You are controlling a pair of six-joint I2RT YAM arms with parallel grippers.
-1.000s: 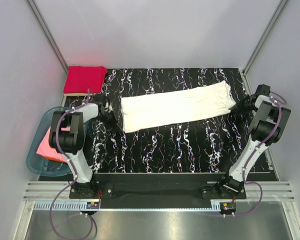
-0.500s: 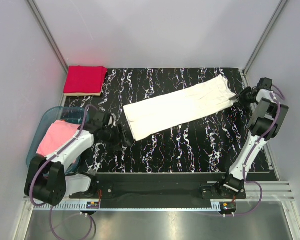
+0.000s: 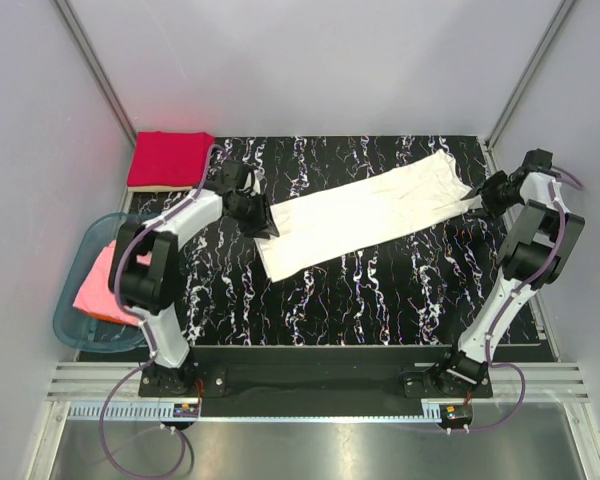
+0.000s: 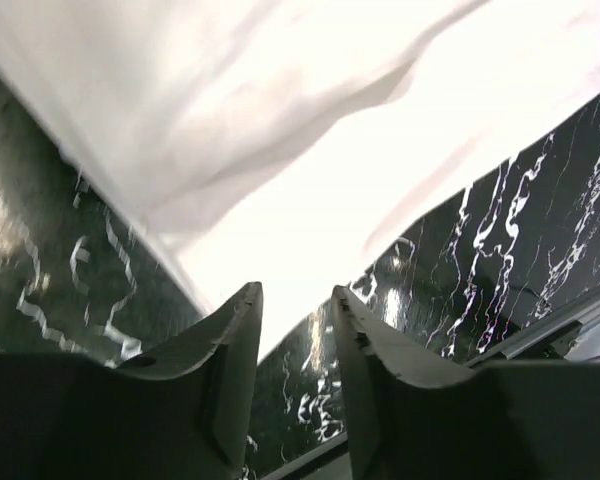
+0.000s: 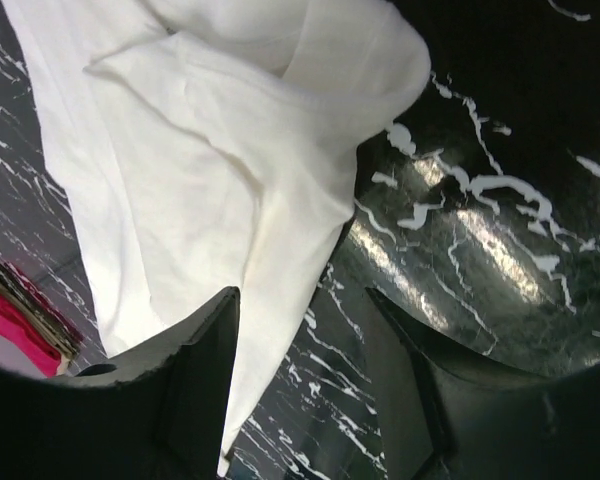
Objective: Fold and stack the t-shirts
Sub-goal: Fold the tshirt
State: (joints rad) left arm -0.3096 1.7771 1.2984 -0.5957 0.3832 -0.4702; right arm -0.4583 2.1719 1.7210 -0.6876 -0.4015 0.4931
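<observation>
The white t-shirt [image 3: 365,212] lies folded into a long strip, slanting across the mat from lower left to upper right. My left gripper [image 3: 265,222] is at its left end; in the left wrist view [image 4: 296,298] its jaws are open just above the cloth edge [image 4: 280,150], nothing between them. My right gripper [image 3: 477,197] sits at the strip's right end; in the right wrist view [image 5: 302,298] it is open over the cloth corner [image 5: 220,160]. The red t-shirt [image 3: 168,159] lies folded at the back left. The pink t-shirt [image 3: 98,288] rests in the tub.
The teal plastic tub [image 3: 72,325] stands off the mat's left edge. The black white-streaked mat [image 3: 360,300] covers the table. Grey walls and metal posts close in the back and both sides.
The left arm swung back from near the tub to the strip's left end. Both grippers opened and let go of the white t-shirt, which now lies more slanted.
</observation>
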